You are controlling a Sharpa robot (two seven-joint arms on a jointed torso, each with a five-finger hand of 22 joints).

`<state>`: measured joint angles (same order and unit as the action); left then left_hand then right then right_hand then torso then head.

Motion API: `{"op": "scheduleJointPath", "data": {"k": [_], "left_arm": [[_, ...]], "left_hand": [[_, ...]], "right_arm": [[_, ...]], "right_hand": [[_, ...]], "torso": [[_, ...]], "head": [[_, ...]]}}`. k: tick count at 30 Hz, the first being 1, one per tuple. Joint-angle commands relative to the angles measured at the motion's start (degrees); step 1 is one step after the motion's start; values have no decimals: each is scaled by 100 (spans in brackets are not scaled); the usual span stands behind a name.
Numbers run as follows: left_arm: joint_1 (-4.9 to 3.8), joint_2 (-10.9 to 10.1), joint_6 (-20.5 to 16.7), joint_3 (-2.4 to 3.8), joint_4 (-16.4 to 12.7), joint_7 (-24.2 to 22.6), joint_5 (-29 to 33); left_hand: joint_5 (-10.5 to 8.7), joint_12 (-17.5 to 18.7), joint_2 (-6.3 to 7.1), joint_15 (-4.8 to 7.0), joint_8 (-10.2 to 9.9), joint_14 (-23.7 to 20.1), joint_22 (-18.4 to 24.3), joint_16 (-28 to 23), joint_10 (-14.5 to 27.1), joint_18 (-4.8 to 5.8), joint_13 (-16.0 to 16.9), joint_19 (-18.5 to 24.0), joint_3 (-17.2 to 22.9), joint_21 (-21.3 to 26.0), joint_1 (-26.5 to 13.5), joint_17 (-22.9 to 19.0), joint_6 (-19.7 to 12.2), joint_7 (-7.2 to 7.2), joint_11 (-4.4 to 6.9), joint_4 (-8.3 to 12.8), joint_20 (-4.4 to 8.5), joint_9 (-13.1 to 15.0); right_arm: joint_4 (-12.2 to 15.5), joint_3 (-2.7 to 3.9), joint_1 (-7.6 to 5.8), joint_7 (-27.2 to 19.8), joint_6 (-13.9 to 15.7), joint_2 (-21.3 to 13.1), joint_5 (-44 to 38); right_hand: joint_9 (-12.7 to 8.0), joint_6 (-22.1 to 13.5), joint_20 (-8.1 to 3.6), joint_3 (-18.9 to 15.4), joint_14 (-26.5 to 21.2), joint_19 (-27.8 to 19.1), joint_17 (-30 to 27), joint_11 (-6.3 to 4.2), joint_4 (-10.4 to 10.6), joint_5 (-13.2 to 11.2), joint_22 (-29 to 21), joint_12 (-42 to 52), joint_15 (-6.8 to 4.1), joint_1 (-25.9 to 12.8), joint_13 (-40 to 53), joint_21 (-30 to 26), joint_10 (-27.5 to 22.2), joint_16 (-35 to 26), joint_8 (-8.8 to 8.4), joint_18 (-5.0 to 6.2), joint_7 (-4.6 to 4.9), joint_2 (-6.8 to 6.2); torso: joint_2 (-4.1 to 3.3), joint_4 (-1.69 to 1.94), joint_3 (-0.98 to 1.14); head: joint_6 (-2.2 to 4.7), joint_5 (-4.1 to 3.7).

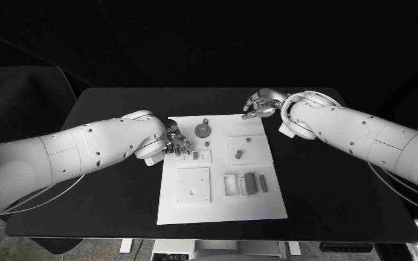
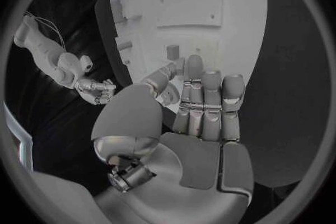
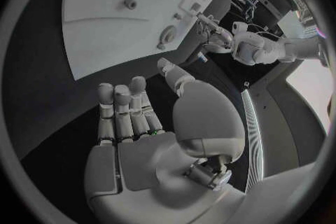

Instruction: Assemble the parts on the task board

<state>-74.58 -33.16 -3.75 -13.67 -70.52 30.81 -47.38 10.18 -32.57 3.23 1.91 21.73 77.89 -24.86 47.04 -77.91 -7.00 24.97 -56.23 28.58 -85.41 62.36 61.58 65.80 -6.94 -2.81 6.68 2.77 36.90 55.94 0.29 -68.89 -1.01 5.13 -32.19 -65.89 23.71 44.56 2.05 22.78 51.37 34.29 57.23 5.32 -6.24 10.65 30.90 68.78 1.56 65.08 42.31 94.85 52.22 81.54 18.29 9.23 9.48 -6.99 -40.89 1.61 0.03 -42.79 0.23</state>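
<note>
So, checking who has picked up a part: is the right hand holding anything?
No: in the right wrist view the right hand has its fingers apart, its palm bare, with nothing between them, off the task board.

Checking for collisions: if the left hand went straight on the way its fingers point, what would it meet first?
Probably the task board: the left hand points nearly straight down onto it near its left edge; depth is unclear.

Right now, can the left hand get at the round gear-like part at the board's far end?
Probably yes. The left hand is part closed at the task board's left edge, probably holding something, and bare board lies between it and the round gear-like part.
</note>
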Motion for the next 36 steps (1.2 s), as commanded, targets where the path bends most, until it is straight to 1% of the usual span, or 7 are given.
{"op": "scheduleJointPath", "data": {"k": [1, 7, 16, 24, 30, 36], "left_arm": [[2, -5, 62, 2, -24, 52, -89], [11, -21, 90, 2, -41, 68, -174], [21, -26, 222, 2, -32, 97, -297], [87, 10, 204, 2, 22, 98, -388], [92, 29, 259, 2, 44, 106, -415], [97, 37, 268, 2, 85, 114, -416]], "left_hand": [[39, -20, 0, -2, 17, 40, -7, 22, -53, -222, 1, -38, 23, -32, 61, 8, 45, 6, 12, -22, 13, 6], [39, -21, 2, 1, 20, 46, -9, 28, -63, -223, 1, -43, 23, -38, 60, 12, 52, 8, 15, -22, 15, 8], [40, -23, 3, 5, 24, 54, -13, 37, -77, -227, 1, -52, 27, -47, 65, 18, 63, 12, 20, -20, 17, 10], [41, -24, 3, 8, 26, 58, -15, 42, -85, -229, 1, -56, 31, -52, 72, 21, 69, 14, 23, -16, 19, 12], [42, -25, 4, 10, 28, 61, -16, 45, -90, -231, 1, -59, 33, -56, 76, 24, 73, 16, 26, -14, 20, 12], [42, -24, 4, 11, 28, 63, -17, 48, -93, -233, 1, -62, 36, -59, 81, 26, 75, 17, 27, -11, 21, 13]], "right_arm": [[10, 1, 0, -19, -78, -4, 8], [14, 1, 0, -20, -81, -7, 8], [11, 1, 1, -22, -84, -6, 9], [14, 1, 1, -21, -88, -6, 9], [12, 1, 1, -21, -95, -4, 9], [13, 1, 1, -23, -113, -4, 9]], "right_hand": [[-4, -32, 14, -1, -49, -34, -9, 3, 30, 35, -5, 2, 7, -44, -7, 67, -26, -4, 26, -32, 26, 10], [-4, -33, 14, -1, -50, -34, -10, 3, 31, 35, -5, 2, 7, -46, -8, 67, -26, -4, 26, -32, 26, 10], [-4, -33, 14, -1, -50, -34, -10, 4, 32, 35, -6, 2, 8, -49, -8, 67, -26, -4, 26, -33, 26, 10], [-4, -33, 14, -2, -50, -34, -10, 4, 33, 34, -6, 2, 8, -51, -8, 67, -26, -3, 26, -33, 26, 10], [-4, -34, 14, -2, -50, -34, -10, 4, 34, 35, -6, 3, 8, -53, -9, 67, -26, -3, 25, -33, 26, 10], [-4, -34, 14, -2, -50, -34, -10, 4, 35, 35, -7, 3, 8, -54, -9, 67, -26, -3, 25, -33, 26, 10]], "torso": [[0, 5, 0], [2, 3, -5], [1, 3, -5], [0, -1, -2], [0, -1, -1], [1, 3, 0]], "head": [[-19, -1], [-26, 2], [-44, 2], [-51, 1], [-64, -7], [-50, -12]]}}
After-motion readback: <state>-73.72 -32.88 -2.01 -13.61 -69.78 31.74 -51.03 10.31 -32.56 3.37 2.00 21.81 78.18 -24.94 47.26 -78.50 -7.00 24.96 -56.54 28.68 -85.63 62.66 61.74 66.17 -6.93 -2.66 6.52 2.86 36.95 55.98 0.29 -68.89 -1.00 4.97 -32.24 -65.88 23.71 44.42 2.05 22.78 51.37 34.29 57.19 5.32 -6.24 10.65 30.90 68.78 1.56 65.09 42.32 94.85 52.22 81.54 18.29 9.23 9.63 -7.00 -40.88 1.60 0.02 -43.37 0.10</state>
